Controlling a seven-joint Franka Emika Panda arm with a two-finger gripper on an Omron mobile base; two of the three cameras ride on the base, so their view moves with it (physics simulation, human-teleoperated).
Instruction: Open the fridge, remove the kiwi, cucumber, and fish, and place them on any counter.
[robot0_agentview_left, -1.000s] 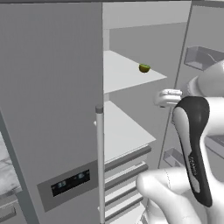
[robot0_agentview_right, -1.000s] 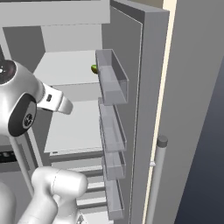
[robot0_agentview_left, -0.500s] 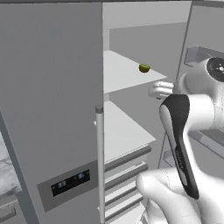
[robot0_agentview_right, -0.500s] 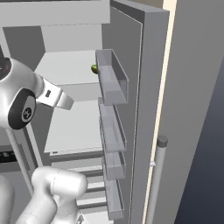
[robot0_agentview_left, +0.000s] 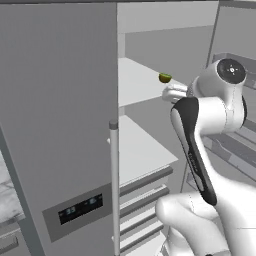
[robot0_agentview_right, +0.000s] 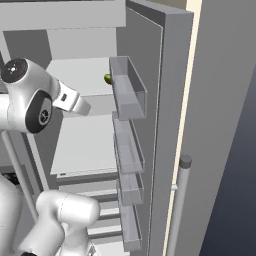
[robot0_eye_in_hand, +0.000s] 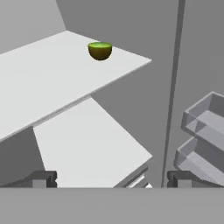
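The gripper (robot0_eye_in_hand: 112, 179) is spread wide: in the hand view its two dark fingertips (robot0_eye_in_hand: 40, 178) stand far apart at the bottom edge, with nothing between them. Over the last second the arm has swung from a position in front of the fridge (robot0_agentview_left: 60, 115) opening toward its interior; the wrist, which sat only slightly farther out and lower, now reaches in just below and beside the upper shelf (robot0_agentview_left: 137, 82). This indicates the reach-in phase of the first pickup, with the right-hand door already open and no item yet removed.

The kiwi (robot0_eye_in_hand: 99, 50) sits on the upper shelf near that shelf's front right corner, beyond the gripper and higher than it. It has not moved. The middle shelf (robot0_eye_in_hand: 87, 144), below the upper shelf, is bare.

View differences:
- The hand view shows the kiwi as a cut half, green face up, and confirms the open jaws.
- The left base view shows the kiwi (robot0_agentview_left: 165, 77) just past the wrist, plus the closed left door with its bar handle (robot0_agentview_left: 114, 185) and display panel (robot0_agentview_left: 80, 209).
- The right base view shows the door bins (robot0_agentview_right: 127, 92) on the open door, beside the upper shelf; the kiwi (robot0_agentview_right: 107, 78) is partly hidden behind the top bin.

No cucumber or fish can be made out.
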